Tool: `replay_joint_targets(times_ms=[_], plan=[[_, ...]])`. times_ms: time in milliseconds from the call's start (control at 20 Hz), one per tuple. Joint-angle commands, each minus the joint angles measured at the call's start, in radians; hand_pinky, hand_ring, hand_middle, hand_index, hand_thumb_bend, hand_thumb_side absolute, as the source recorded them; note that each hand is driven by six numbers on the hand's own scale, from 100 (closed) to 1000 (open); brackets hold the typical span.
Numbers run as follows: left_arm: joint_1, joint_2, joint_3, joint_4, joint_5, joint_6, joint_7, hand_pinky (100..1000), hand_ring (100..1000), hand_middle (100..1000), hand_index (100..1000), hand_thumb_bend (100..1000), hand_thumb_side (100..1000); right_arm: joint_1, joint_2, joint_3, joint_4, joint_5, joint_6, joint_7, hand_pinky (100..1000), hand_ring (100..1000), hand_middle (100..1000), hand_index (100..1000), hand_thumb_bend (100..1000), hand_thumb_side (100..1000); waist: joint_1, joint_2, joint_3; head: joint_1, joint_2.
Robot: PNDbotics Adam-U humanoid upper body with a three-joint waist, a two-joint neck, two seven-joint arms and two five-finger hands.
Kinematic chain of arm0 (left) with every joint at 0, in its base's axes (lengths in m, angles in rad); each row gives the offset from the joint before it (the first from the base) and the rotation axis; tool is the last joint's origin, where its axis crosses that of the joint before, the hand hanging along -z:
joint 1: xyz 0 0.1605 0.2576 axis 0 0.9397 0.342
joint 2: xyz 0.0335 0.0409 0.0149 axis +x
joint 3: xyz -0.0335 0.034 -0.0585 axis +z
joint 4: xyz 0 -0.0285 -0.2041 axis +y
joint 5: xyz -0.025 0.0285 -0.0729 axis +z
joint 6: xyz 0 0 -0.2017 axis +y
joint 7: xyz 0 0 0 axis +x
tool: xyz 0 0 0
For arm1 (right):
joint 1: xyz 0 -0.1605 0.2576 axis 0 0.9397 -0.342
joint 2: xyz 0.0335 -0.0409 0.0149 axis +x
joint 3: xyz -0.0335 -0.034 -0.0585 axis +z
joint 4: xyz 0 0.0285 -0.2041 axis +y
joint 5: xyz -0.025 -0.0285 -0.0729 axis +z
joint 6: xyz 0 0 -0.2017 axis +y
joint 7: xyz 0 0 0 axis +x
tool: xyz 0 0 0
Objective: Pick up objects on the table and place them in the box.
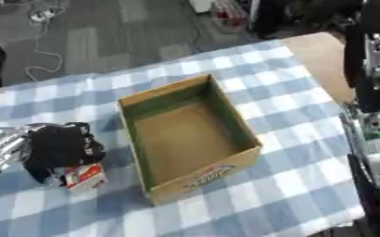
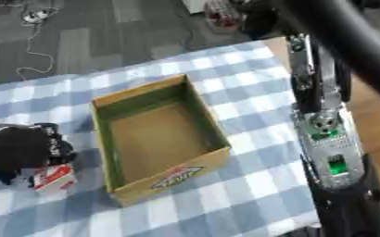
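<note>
An open cardboard box (image 1: pixel 189 134) sits in the middle of the blue-and-white checked tablecloth; it looks empty inside. To its left my left hand (image 1: pixel 60 149), black, is down on the table with its fingers curled over a small red-and-white packet (image 1: pixel 84 177) that peeks out beneath them. My right arm (image 2: pixel 327 134) runs down the right side of both views, beside the box; its hand shows at the top edge.
The checked cloth (image 1: pixel 282 194) covers most of the table, with bare wood (image 1: pixel 323 55) at the far right. Beyond the far edge lies grey carpet floor with a white cable (image 1: pixel 43 41) and dark clutter.
</note>
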Motion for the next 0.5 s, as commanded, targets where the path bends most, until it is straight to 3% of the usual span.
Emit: replay_joint_targets(times_ms=[50,500], plan=[[0.007,0.043,0.032,-0.006,0.034,-0.274,0.278,100,100,190,434,126,724,-0.014,-0.005,-0.007,-0.013,-0.005,0.001,-0.005,401,435,494,598,100,1000,-0.002,-0.007,0.004,0.005,-0.004],[0.026,0.11,0.109,0.035,0.064,-0.274,0.259,100,100,123,418,100,666,-0.009,-0.012,-0.009,-0.013,0.004,0.003,0.002,402,436,492,591,100,1000,-0.001,-0.01,0.013,0.002,-0.004]])
